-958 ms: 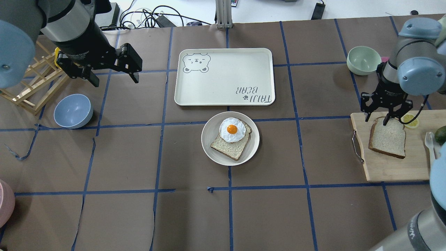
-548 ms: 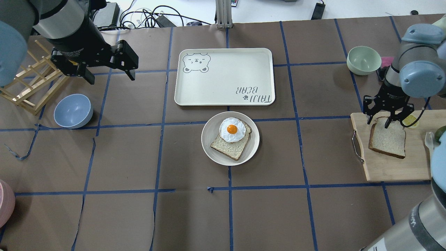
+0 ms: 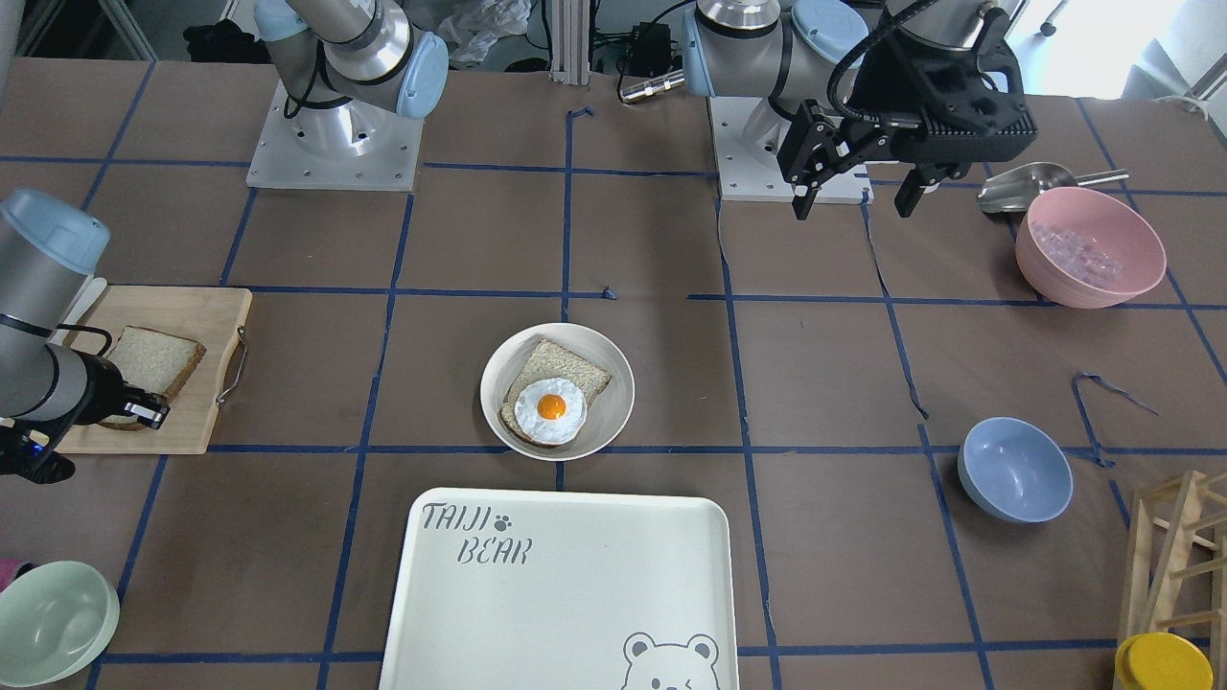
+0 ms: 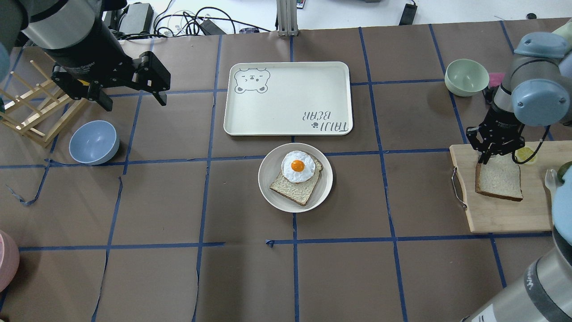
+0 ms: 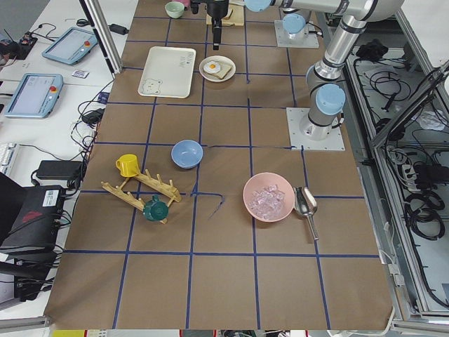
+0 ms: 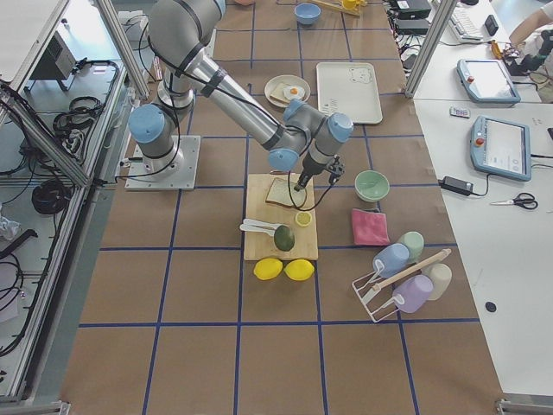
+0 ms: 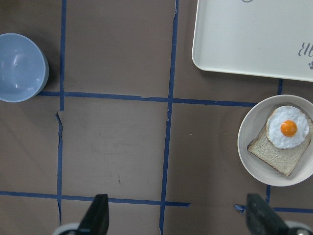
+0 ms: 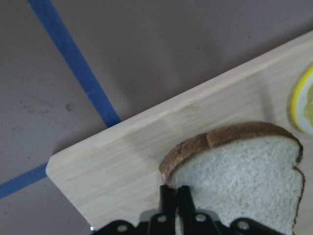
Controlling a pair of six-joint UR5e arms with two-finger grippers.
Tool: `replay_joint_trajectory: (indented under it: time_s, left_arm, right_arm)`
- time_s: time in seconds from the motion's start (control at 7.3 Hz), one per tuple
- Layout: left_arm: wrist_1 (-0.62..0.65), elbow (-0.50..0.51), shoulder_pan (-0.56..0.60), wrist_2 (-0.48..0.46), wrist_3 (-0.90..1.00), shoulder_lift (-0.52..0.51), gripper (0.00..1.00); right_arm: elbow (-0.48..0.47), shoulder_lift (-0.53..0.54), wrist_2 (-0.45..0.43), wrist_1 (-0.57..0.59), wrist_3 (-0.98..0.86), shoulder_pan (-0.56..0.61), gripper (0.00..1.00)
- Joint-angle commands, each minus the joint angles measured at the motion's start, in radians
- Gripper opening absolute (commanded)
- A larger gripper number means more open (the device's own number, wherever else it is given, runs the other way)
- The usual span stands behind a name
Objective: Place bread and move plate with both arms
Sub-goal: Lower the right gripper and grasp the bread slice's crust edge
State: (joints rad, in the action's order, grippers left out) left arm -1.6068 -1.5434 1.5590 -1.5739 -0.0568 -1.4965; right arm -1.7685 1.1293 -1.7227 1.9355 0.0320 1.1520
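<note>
The bread (image 4: 499,181) lies on a wooden cutting board (image 4: 505,214) at the right of the table. My right gripper (image 4: 494,154) is shut on its far crust edge. The right wrist view shows the fingers (image 8: 168,203) pinched together on the bread (image 8: 244,181) by its brown crust. The plate (image 4: 326,188) sits at the table's middle and holds a grainy slice with a fried egg (image 4: 297,167). My left gripper (image 4: 134,102) hangs open and empty above the far left of the table, well away from the plate (image 7: 254,122).
The "TAIJI BEAR" tray (image 4: 288,98) lies just beyond the plate. A pale green bowl (image 4: 467,77) stands beyond the board. A lemon slice (image 4: 527,154) lies on the board by my right gripper. A blue bowl (image 4: 94,142) and a wooden rack (image 4: 31,112) are at the left.
My right gripper came down over the bread's far edge and shut on it; the slice shifted slightly. My left arm drifted a little to the left, still open.
</note>
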Motion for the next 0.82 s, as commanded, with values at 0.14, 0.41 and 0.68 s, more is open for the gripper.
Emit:
replay_joint_trajectory:
  time_s: [0.14, 0.41, 0.68]
  left_arm:
    - [0.004, 0.008, -0.007, 0.008, -0.002, -0.001, 1.00]
    - [0.049, 0.016, -0.025, 0.011, 0.000, -0.005, 1.00]
    - [0.108, 0.009, -0.069, 0.015, 0.002, -0.031, 1.00]
  right_arm:
    - [0.007, 0.013, 0.028, -0.019, -0.004, 0.000, 0.00]
    - [0.041, 0.046, 0.034, -0.087, -0.004, 0.003, 0.00]
    - [0.105, 0.093, 0.043, -0.237, -0.004, 0.024, 0.00]
